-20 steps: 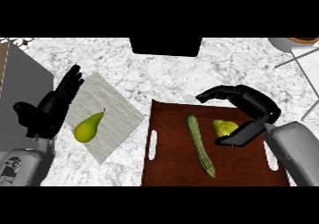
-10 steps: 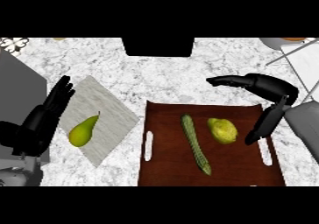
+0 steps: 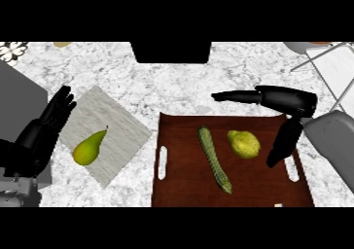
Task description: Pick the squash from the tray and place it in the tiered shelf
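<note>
The right hand (image 3: pixel 284 104) hangs above the far right part of the brown tray (image 3: pixel 187 194), opened wide: its fingers stretch leftward over the tray's far rim while its thumb points down toward the tray's right side, and nothing sits between them. The grey right forearm enters from the right edge. The squash (image 3: pixel 244 144), a small, lumpy, yellow-green thing, lies on the tray just left of that thumb, apart from it as far as can be seen. Beside it, nearer the tray's middle, lies a long green cucumber (image 3: pixel 214 159), running lengthwise. The left hand (image 3: pixel 44 136) rests at the left edge with straight fingers pointing away, holding nothing, next to a pale marble board (image 3: pixel 112 119) that carries a green pear (image 3: pixel 89 149). On the marbled surface (image 3: pixel 172 87), the tiered shelf (image 3: pixel 330 63) shows only as thin metal bars at the upper right, cut off by the frame.
</note>
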Controlling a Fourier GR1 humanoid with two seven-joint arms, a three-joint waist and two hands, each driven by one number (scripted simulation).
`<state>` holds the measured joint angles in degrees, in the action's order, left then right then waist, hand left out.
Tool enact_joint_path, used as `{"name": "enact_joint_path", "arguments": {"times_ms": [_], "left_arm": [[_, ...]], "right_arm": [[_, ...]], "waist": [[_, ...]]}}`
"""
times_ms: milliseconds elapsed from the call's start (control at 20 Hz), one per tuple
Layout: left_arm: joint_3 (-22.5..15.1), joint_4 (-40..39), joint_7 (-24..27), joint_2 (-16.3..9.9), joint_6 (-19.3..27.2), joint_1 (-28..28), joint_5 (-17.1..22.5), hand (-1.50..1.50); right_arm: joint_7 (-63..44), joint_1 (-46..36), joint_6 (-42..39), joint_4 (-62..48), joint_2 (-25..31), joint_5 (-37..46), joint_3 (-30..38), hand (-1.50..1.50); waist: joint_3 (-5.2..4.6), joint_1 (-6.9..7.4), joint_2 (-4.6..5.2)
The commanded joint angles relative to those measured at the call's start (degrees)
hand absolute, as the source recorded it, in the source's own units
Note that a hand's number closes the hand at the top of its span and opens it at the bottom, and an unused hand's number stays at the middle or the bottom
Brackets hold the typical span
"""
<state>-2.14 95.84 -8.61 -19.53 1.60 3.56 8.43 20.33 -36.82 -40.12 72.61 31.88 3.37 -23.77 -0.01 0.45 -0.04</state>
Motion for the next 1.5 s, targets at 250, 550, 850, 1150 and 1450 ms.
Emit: {"name": "enact_joint_path", "arguments": {"times_ms": [250, 550, 850, 1150, 1450], "left_arm": [[0.35, 3.04, -4.06, 1.37, 0.59, 0.56, -1.41, 0.00], [2.09, 1.60, -0.56, 2.39, -1.70, -1.45, -2.29, 0.00], [3.69, -1.95, -0.37, 2.77, -3.42, 2.25, -2.79, 0.00], [4.26, 4.80, -5.02, 2.14, -4.86, -1.48, -1.37, 0.00], [1.94, -0.03, -1.24, 6.64, -1.84, 1.28, -6.88, 0.00]], "right_arm": [[-2.14, 3.29, 3.26, 8.03, -2.75, 14.17, -4.84, -1.50], [-5.24, 2.26, 1.04, 6.43, -8.25, 20.42, -3.88, -1.50], [-6.43, 5.81, 1.45, 8.89, -11.99, 27.31, -5.76, -1.50], [-7.45, 5.53, -4.74, 9.85, -9.81, 30.96, -6.56, -1.50], [-4.06, 6.88, 1.33, 5.79, -11.57, 40.58, -8.58, -1.50]], "waist": [[0.04, -0.25, -0.05], [0.00, -0.09, 0.00], [0.00, -0.29, 0.02], [0.01, -0.16, -0.06], [0.02, -0.20, 0.09]]}}
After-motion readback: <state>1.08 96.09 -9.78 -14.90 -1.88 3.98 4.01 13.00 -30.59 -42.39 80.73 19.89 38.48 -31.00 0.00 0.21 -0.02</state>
